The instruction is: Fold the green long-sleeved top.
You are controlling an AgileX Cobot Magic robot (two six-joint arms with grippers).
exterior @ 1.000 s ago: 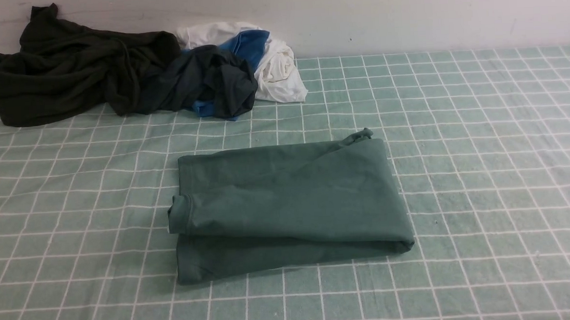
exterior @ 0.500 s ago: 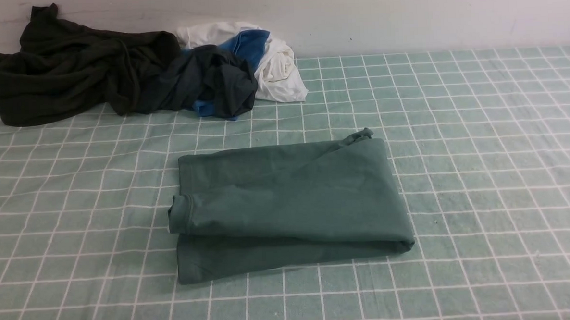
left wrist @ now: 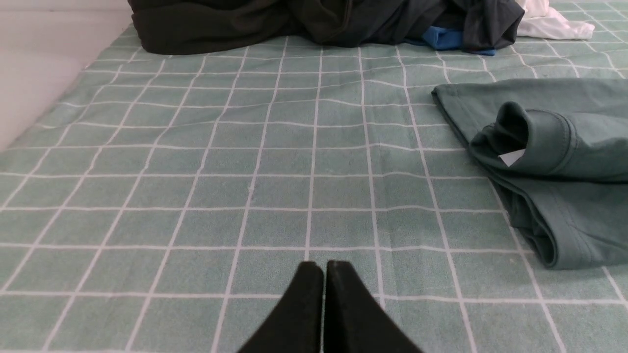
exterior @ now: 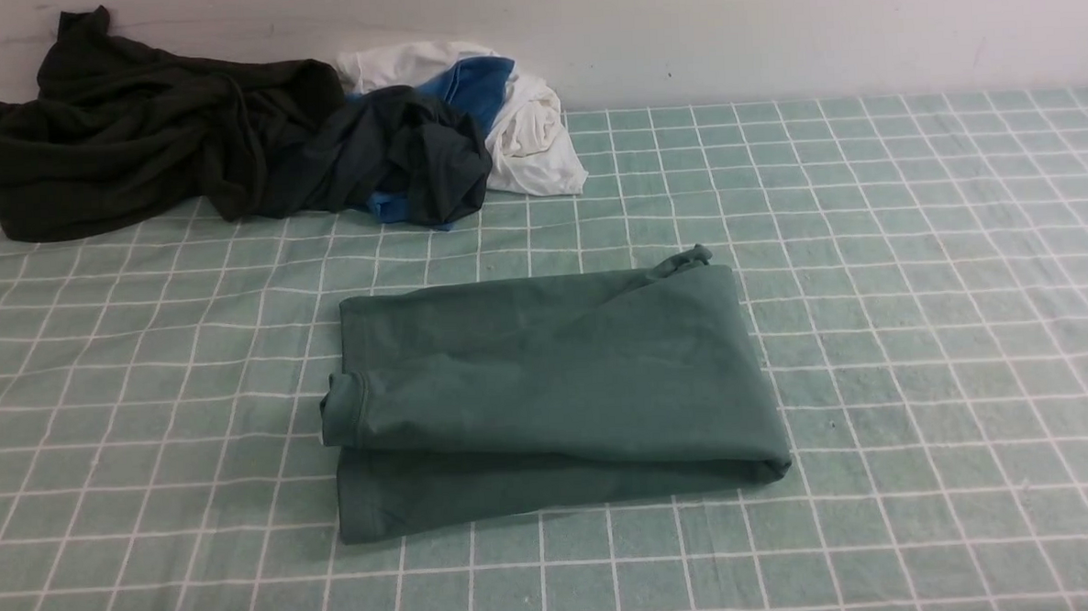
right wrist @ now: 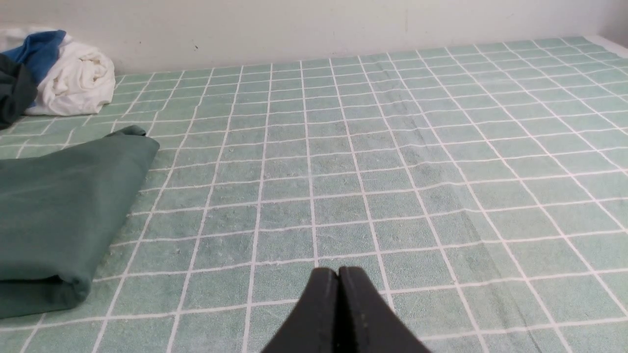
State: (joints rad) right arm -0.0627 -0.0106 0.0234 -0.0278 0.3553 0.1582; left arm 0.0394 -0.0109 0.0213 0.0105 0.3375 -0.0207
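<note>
Wrist views: both jaws closed; top (exterior: pixel 548 388) folded.

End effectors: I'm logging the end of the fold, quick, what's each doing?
Left end effector: closed, holding nothing.
Right end effector: closed, holding nothing.

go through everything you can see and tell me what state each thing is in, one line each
green long-sleeved top: folded into a flat rectangle on the cloth, untouched by either gripper.
left gripper: shut, empty, apart from the top.
right gripper: shut, empty, over bare cloth.
dark olive-black garment: crumpled in a heap by the wall.
slate-grey garment with blue cloth: bunched up, unfolded.
white garment: crumpled, unfolded.
checked tablecloth: spread out, slightly wrinkled.
</note>
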